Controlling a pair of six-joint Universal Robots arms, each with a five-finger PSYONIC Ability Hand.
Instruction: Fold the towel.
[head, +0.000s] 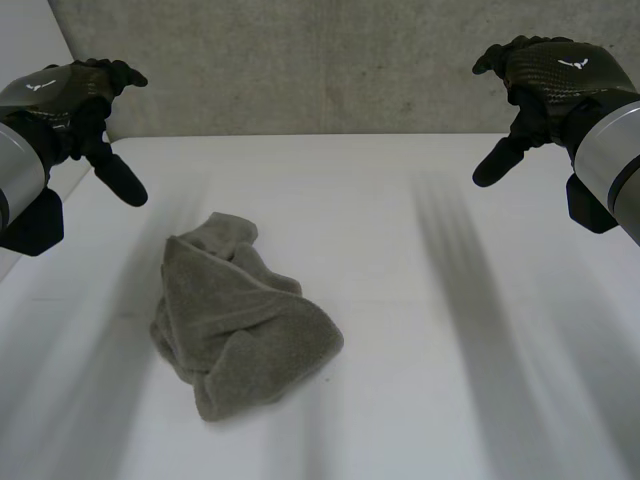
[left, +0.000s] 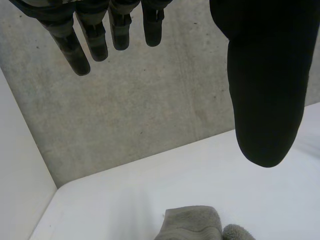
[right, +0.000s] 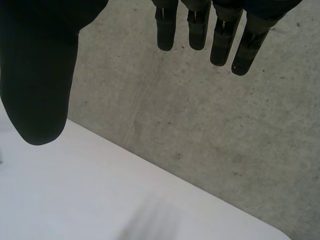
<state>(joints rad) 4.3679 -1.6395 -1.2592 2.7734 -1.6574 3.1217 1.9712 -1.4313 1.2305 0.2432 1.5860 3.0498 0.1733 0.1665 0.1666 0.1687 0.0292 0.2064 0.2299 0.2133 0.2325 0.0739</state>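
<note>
A grey towel (head: 240, 315) lies crumpled in a loose heap on the white table (head: 420, 350), left of the middle. My left hand (head: 75, 95) hovers high above the table's far left, open, fingers relaxed and thumb pointing down, holding nothing. My right hand (head: 545, 80) hangs open at the far right, well away from the towel. In the left wrist view the towel's far edge (left: 192, 224) lies below my left hand's thumb (left: 265, 100) and fingers (left: 100, 35). In the right wrist view my right hand's fingers show against the grey wall, and only the thumb's tip against bare table (right: 90, 200).
A grey concrete wall (head: 320, 60) stands behind the table's far edge. A white side panel (left: 20, 165) borders the table at the left corner. Bare table surface stretches right of the towel and along the front.
</note>
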